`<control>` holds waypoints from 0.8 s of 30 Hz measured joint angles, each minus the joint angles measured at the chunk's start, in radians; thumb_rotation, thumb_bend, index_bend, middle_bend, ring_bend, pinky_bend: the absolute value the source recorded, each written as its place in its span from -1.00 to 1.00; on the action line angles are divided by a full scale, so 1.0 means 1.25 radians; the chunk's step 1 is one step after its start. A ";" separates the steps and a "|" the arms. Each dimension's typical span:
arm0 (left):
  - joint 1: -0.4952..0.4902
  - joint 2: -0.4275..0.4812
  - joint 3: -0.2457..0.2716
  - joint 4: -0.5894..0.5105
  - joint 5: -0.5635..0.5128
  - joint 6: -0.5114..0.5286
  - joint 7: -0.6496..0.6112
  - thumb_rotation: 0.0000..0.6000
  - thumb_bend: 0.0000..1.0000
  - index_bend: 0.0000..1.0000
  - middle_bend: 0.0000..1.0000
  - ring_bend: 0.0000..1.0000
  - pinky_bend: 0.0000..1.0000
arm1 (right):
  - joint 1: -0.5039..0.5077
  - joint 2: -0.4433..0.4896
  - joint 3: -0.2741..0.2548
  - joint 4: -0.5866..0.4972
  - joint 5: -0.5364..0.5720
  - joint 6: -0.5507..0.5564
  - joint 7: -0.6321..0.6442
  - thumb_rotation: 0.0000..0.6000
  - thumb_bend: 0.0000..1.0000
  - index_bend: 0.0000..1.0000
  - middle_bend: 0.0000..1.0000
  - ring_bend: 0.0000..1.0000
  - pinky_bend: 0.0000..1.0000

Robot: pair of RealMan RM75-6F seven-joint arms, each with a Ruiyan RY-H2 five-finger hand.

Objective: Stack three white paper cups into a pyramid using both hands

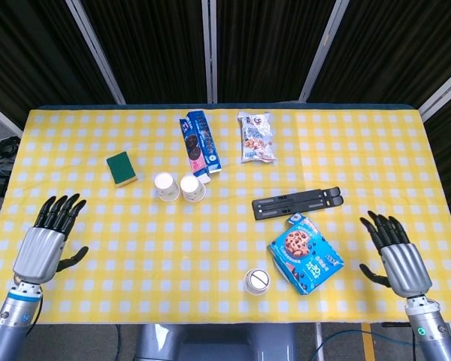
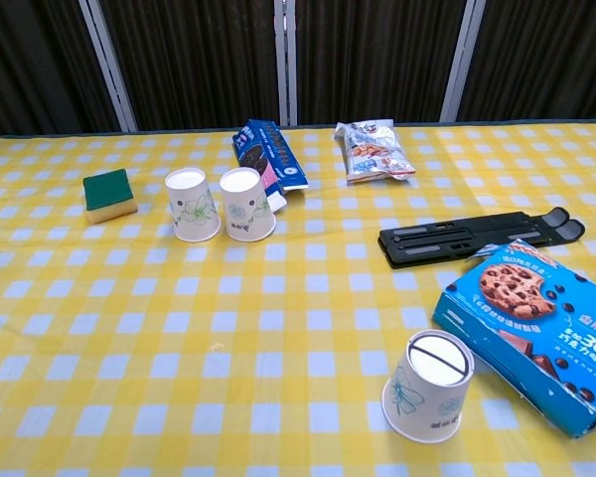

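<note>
You are looking down on a bench (image 1: 346,150) covered in a yellow and white checked cloth. Two white paper cups stand upside down, side by side and just about touching, toward eleven o'clock from the bench centre: the left cup (image 1: 165,186) and the right cup (image 1: 192,188). These look like the finished base of the pyramid. The third cup (image 1: 257,281) sits alone, also upside down, near the front edge at about six o'clock, well apart from the pair. It is just beside a blue cookie box (image 1: 305,254).

Your left hand (image 1: 45,242) hangs at the front left corner, around eight o'clock, fingers spread, holding nothing. Your right hand (image 1: 397,254) hangs at the front right, around four o'clock, likewise released and empty. Neither hand shows in the chest view.

Other things lie about: a green sponge (image 1: 122,167) at ten o'clock, a blue biscuit pack (image 1: 200,141) touching the right cup from behind, a snack bag (image 1: 255,137) at twelve o'clock, and a black folding stand (image 1: 298,203) at three o'clock.

By my judgement, two thirds is done. What is left is picking up the third cup, likely with the nearer right hand, and setting it across the two bases.
</note>
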 measured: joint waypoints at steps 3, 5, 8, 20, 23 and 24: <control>0.016 0.006 -0.001 0.024 0.009 0.007 -0.031 1.00 -0.54 -1.00 -1.00 -1.00 -1.00 | 0.021 0.017 -0.030 -0.019 -0.063 -0.023 0.039 1.00 -0.74 -0.76 -1.00 -1.00 -1.00; 0.020 0.007 -0.006 0.029 0.011 0.007 -0.039 1.00 -0.54 -1.00 -1.00 -1.00 -1.00 | 0.041 0.031 -0.052 -0.043 -0.108 -0.044 0.064 1.00 -0.74 -0.75 -1.00 -1.00 -1.00; 0.023 0.009 -0.010 0.034 0.021 -0.001 -0.050 1.00 -0.54 -1.00 -1.00 -1.00 -1.00 | 0.077 0.054 -0.074 -0.098 -0.158 -0.081 0.090 1.00 -0.73 -0.73 -1.00 -1.00 -1.00; 0.049 0.034 -0.032 0.034 0.041 -0.004 -0.092 1.00 -0.54 -1.00 -1.00 -1.00 -1.00 | 0.198 0.050 -0.071 -0.268 -0.163 -0.265 0.059 1.00 -0.68 -0.67 -1.00 -1.00 -1.00; 0.051 0.036 -0.038 0.035 0.042 -0.014 -0.095 1.00 -0.54 -1.00 -1.00 -1.00 -1.00 | 0.216 0.020 -0.062 -0.276 -0.139 -0.301 0.040 1.00 -0.68 -0.67 -1.00 -1.00 -1.00; 0.052 0.036 -0.039 0.035 0.042 -0.016 -0.096 1.00 -0.54 -1.00 -1.00 -1.00 -1.00 | 0.221 0.011 -0.060 -0.277 -0.132 -0.311 0.034 1.00 -0.68 -0.67 -1.00 -1.00 -1.00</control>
